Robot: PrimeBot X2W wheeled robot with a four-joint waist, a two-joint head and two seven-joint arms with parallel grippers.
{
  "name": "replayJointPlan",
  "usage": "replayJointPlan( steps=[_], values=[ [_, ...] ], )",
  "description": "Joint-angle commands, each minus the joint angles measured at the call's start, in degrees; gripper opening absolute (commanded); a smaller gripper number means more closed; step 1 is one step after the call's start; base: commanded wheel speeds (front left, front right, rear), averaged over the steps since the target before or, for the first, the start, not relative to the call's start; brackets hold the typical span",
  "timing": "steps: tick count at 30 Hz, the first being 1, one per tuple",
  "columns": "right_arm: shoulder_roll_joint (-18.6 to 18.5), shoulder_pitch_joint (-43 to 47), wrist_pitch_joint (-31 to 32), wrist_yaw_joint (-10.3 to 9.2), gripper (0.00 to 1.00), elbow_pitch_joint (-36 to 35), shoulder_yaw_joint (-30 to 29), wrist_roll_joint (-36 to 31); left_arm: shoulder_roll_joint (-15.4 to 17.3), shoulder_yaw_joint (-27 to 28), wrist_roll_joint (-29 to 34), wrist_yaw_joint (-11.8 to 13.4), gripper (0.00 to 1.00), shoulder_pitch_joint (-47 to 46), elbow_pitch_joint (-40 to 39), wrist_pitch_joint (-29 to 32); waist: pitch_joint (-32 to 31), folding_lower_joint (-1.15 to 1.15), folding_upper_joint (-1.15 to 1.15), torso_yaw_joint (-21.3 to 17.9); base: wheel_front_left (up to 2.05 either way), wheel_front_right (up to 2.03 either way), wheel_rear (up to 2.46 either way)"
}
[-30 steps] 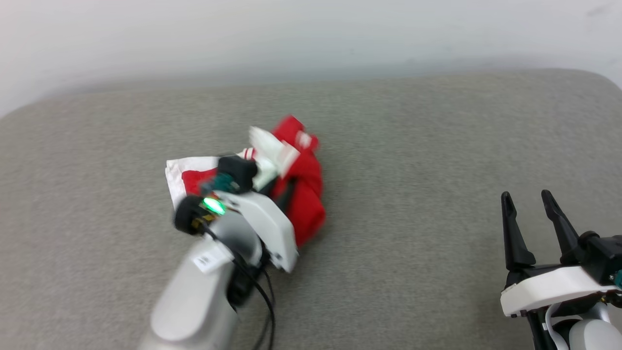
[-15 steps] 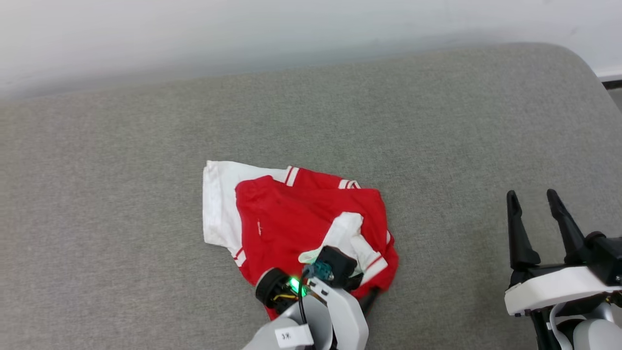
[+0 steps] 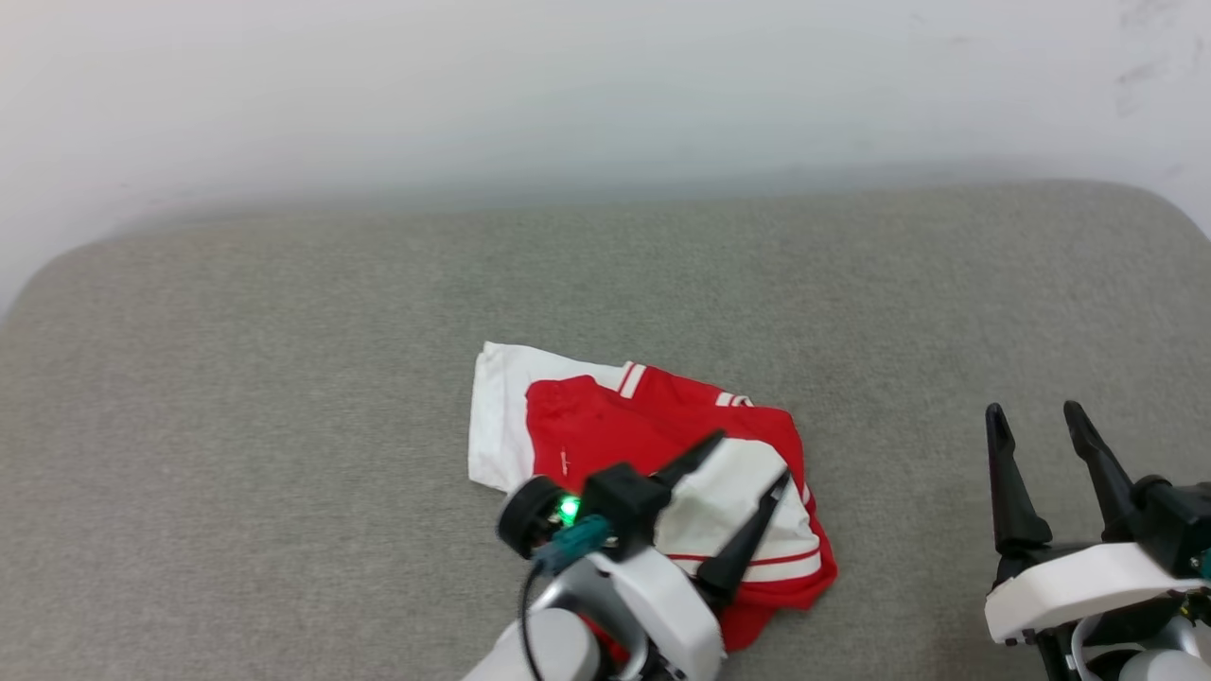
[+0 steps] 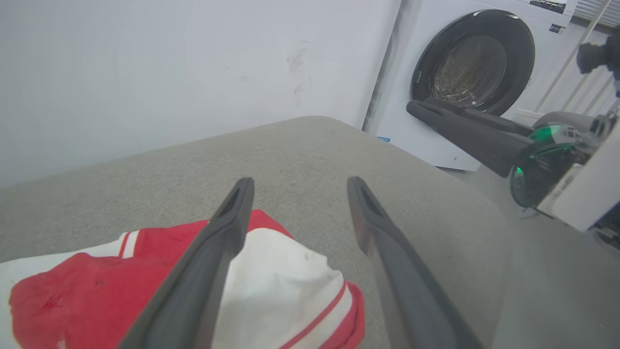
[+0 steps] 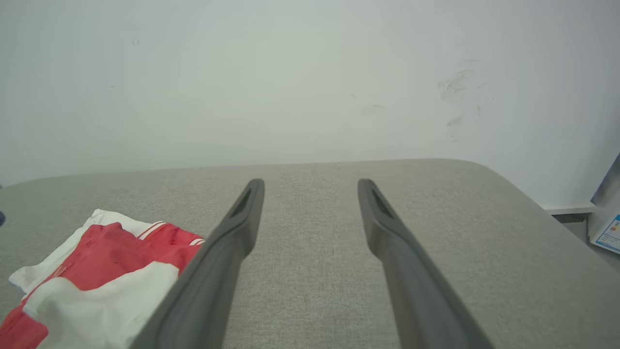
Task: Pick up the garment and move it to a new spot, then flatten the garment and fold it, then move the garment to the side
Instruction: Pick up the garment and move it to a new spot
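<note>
The garment (image 3: 605, 426) lies crumpled on the grey padded surface (image 3: 284, 378), red cloth with a white sleeve and red-white striped trim on top. My left gripper (image 3: 752, 457) hovers just over its near right part, open, with nothing between its fingers. From the left wrist the garment (image 4: 290, 271) sits below and to the left of the left gripper (image 4: 299, 182). My right gripper (image 3: 1031, 411) stands open at the lower right, well apart from the cloth. Its own camera has the right gripper (image 5: 311, 183) over bare surface, the garment (image 5: 97, 261) at the lower left.
A pale wall (image 3: 605, 95) runs along the far edge of the surface. The surface's rounded right corner (image 3: 1164, 203) drops off to the floor. A white washing machine (image 4: 465, 63) with a dark round door stands beyond that right edge.
My left gripper has opened and let go of the garment, which now lies spread lower on the surface. The head camera has shifted. The right gripper stays open.
</note>
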Motion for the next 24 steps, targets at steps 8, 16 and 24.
replayJointPlan(
  steps=[8,16,24],
  values=[
    [0.1,3.4,1.8,-0.04,1.0,-2.0,0.6,-0.6,3.8,9.0,-0.9,7.3,1.0,3.7,-1.6,-6.1,-3.4,0.0,0.0,3.2,0.0,0.0,0.0],
    [0.1,5.7,3.5,-0.04,1.0,-4.0,1.6,-0.4,9.7,19.0,-2.6,12.2,1.0,9.4,-4.6,-7.4,-4.8,0.0,0.0,4.4,0.0,0.0,0.0],
    [0.1,7.0,4.6,-0.04,1.0,-5.3,2.0,-0.6,13.6,23.1,-3.2,13.6,1.0,14.7,-7.7,-7.6,-5.9,0.0,0.0,4.8,0.0,0.0,0.0]
  ],
)
